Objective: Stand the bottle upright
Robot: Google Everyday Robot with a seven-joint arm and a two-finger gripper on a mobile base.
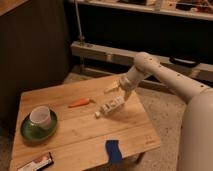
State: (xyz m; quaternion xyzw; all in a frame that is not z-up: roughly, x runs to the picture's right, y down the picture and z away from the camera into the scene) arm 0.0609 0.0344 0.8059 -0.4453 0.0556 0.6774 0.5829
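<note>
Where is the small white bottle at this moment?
In the camera view the bottle lies on its side on the wooden table, right of centre, just right of the orange carrot, with the gripper at its upper right end.

Table (75,131): bottle (110,107) lies mid-table, gripper (120,101) at its right end. Carrot (80,103) just left. Cup (40,116) on plate (26,134), far left. Snack bar (36,162) front-left, cloth (114,151) front-centre.
</note>
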